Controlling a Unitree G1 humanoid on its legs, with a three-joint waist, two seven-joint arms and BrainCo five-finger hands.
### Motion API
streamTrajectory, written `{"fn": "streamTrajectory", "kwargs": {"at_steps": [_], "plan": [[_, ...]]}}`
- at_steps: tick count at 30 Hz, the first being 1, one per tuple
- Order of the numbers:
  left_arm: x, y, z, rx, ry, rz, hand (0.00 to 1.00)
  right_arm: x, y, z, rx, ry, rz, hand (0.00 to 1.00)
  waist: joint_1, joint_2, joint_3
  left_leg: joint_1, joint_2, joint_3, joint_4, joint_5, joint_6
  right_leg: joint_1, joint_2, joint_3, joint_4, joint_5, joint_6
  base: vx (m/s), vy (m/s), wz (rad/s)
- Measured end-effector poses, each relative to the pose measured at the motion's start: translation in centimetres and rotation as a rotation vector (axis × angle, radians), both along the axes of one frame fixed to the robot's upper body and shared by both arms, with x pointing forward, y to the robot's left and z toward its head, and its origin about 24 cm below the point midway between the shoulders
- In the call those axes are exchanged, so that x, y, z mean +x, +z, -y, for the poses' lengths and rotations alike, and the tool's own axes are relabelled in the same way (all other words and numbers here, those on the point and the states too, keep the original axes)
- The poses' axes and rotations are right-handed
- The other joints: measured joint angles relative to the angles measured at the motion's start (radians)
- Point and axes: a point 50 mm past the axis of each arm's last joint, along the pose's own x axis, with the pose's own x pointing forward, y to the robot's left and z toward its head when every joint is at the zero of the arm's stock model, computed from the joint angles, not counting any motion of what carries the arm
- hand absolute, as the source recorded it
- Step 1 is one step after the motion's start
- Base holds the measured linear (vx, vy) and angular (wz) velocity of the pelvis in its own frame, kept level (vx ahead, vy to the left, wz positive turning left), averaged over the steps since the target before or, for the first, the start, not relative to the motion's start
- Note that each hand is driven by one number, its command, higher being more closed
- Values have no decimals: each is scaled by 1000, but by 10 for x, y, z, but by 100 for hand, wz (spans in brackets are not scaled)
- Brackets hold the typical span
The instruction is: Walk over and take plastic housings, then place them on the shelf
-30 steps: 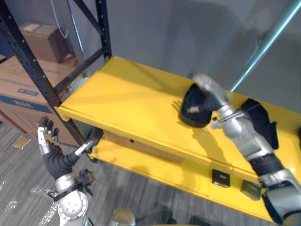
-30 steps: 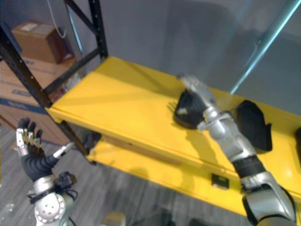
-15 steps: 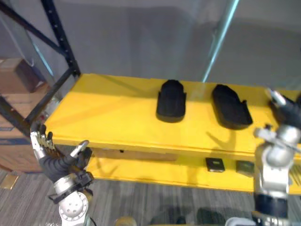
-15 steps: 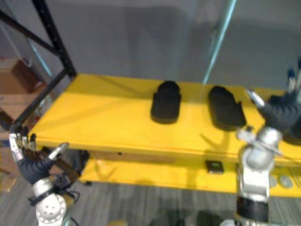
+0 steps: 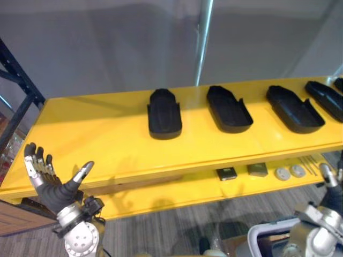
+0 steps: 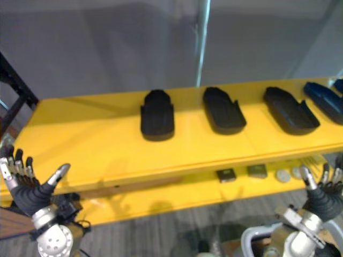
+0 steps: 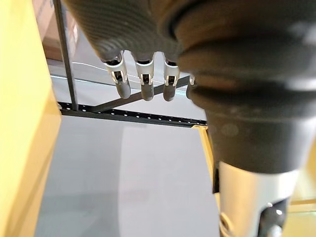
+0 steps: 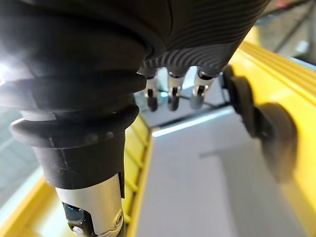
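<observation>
Housings (image 5: 164, 113) sit in a row on the yellow shelf (image 5: 91, 140), well apart from left hand (image 5: 49, 184) and right hand (image 6: 323, 197), both spread, empty.

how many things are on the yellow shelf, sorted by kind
black plastic housings: 4
small square blocks: 2
round discs: 2
total: 8, leaving out a dark piece cut off at the edge and thin rods too fine to count
</observation>
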Motion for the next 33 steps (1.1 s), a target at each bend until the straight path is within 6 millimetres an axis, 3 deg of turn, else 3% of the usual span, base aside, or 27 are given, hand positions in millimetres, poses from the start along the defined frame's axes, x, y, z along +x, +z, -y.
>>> {"fn": "streamTrajectory", "kwargs": {"at_steps": [9,12,14,15,17,19,20,21,22,23,24,25,26,28,33], "plan": [[11,5,19,-2,-121,31,0,-3,-6,-1,-5,-108,-80,0,-13,1,6,42,0,70,-28,-3,-4,-19,11,68,4,1,2,-14,-4,-21],[25,7,35,-3,-230,50,0,-18,-11,10,-27,-175,-136,0,-46,-2,9,57,11,141,-28,-13,-11,-54,30,141,14,8,5,-14,4,-70],[38,4,51,15,-329,38,0,-34,-14,21,-41,-234,-179,0,-93,-5,20,84,18,190,-24,-27,-14,-68,49,203,17,14,4,-6,8,-84],[40,4,55,15,-348,35,0,-39,-14,23,-46,-245,-191,0,-102,-6,22,88,19,197,-21,-32,-14,-75,56,223,21,14,4,-23,10,-107],[46,7,63,23,-377,42,0,-46,-16,26,-46,-252,-208,0,-120,-14,35,81,19,165,34,-45,-1,-106,75,303,32,15,2,-16,-14,-123],[53,4,69,24,-367,8,0,-50,-10,25,-61,-215,-166,0,-132,-7,48,46,-2,-17,139,-76,55,-139,108,406,45,22,-7,-17,-33,-161],[53,3,69,22,-358,-2,0,-49,-8,25,-67,-200,-152,0,-134,-5,49,42,-14,-66,155,-80,62,-150,116,431,48,23,-9,-45,44,-191],[52,1,67,12,-335,-15,0,-45,1,25,-99,-171,-116,0,-128,4,52,27,-47,-170,186,-90,80,-183,128,456,48,11,-29,-51,68,-168],[51,0,66,10,-328,-19,0,-42,4,25,-113,-154,-105,0,-119,4,53,24,-56,-196,189,-93,89,-201,138,471,48,-6,-48,-79,106,-185],[50,-1,65,6,-324,-25,0,-35,8,25,-131,-130,-82,0,-111,37,47,11,-46,-224,186,-98,104,-229,154,468,57,-42,-62,-36,106,-152],[49,-2,65,4,-325,-28,0,-26,14,22,-137,-92,-42,0,-98,55,58,4,-34,-223,179,-120,130,-307,195,442,213,-40,-52,24,88,-126],[50,-1,65,19,-343,-26,0,-23,17,17,-137,-63,-27,0,-92,28,62,9,-65,-213,165,-124,122,-301,171,434,241,-37,5,72,58,-91],[50,-2,66,13,-344,-27,0,-20,20,15,-147,-46,-17,0,-86,32,69,13,-64,-215,165,-132,108,-298,170,437,220,-12,18,35,45,-45],[46,-7,67,-1,-346,-47,0,-10,22,5,-152,16,9,0,-85,42,80,-4,-62,-218,164,-137,99,-297,169,440,179,28,25,-28,29,-16],[45,4,73,23,-408,39,0,7,23,-10,-147,130,31,0,-59,41,88,-41,-67,-302,173,-184,72,-325,167,405,195,23,20,-50,-7,21]]}}
